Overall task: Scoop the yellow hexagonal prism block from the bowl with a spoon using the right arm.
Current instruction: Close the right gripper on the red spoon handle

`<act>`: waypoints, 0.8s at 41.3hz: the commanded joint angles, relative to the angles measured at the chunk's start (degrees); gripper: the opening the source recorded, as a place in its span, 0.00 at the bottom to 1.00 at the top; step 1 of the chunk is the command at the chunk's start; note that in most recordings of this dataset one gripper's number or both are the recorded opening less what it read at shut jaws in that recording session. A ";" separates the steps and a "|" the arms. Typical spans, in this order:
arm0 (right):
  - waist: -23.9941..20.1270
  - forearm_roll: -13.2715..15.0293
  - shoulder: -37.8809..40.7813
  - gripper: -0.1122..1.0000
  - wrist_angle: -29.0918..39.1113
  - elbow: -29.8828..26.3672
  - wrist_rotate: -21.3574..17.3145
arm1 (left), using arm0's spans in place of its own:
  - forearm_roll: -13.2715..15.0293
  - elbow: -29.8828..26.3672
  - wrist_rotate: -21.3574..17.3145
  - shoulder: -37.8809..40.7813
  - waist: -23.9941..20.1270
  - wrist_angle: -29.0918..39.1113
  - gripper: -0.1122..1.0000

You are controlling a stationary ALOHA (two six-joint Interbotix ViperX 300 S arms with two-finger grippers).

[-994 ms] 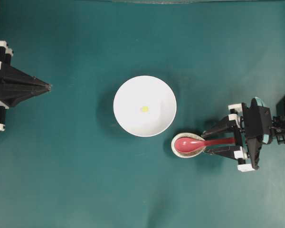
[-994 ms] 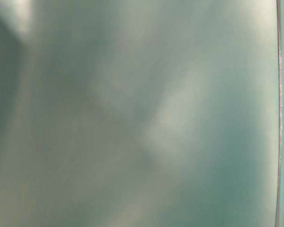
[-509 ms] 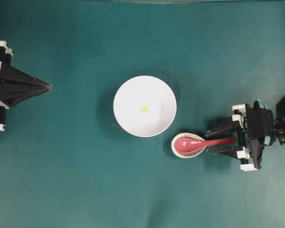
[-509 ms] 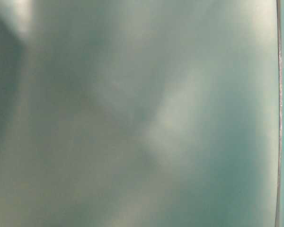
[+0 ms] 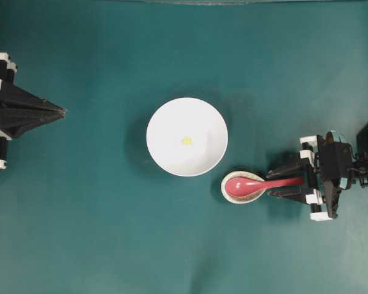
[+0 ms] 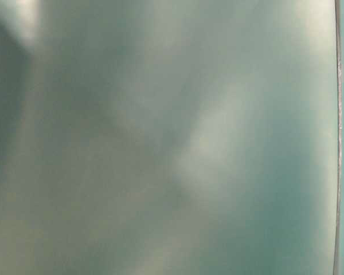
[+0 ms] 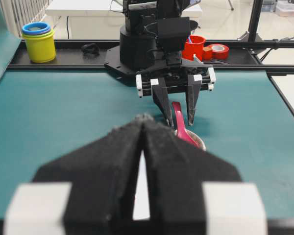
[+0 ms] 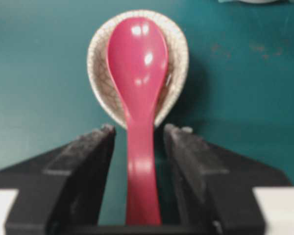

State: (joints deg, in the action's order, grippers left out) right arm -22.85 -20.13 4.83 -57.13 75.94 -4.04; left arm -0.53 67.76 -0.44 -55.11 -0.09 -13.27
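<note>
The tiny yellow hexagonal block lies near the middle of the white bowl. The pink-red spoon rests with its scoop in a small speckled cream spoon rest, just right of the bowl and below it in the overhead view. My right gripper is open, with one finger on each side of the spoon's handle. In the right wrist view the spoon runs between the fingers with a gap on both sides. My left gripper is shut and empty at the far left.
The left wrist view shows the right arm's base, yellow and blue stacked cups, a red cup and red tape rolls beyond the table's far edge. The table-level view is a blurred teal field.
My right gripper has drawn back slightly to the right along the spoon handle, and its jaws have narrowed around it. The spoon, bowl, block and left arm have not moved.
</note>
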 commanded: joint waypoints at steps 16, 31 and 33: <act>-0.26 -0.09 0.00 0.57 -0.70 -0.44 0.00 | -0.18 -1.41 -0.09 0.53 -0.09 -0.62 0.10; -0.18 -0.09 -0.09 0.40 -1.93 -0.62 -0.09 | -0.18 -1.41 -0.09 0.53 0.00 -0.62 0.10; -0.18 -0.09 -0.09 0.36 -1.93 -0.62 -0.09 | -0.18 -1.41 -0.09 0.53 -0.09 -0.62 0.10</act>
State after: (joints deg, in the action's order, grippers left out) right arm -22.85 -20.04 5.27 -58.54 75.76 -4.13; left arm -0.53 67.76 -0.44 -55.02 -0.09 -13.27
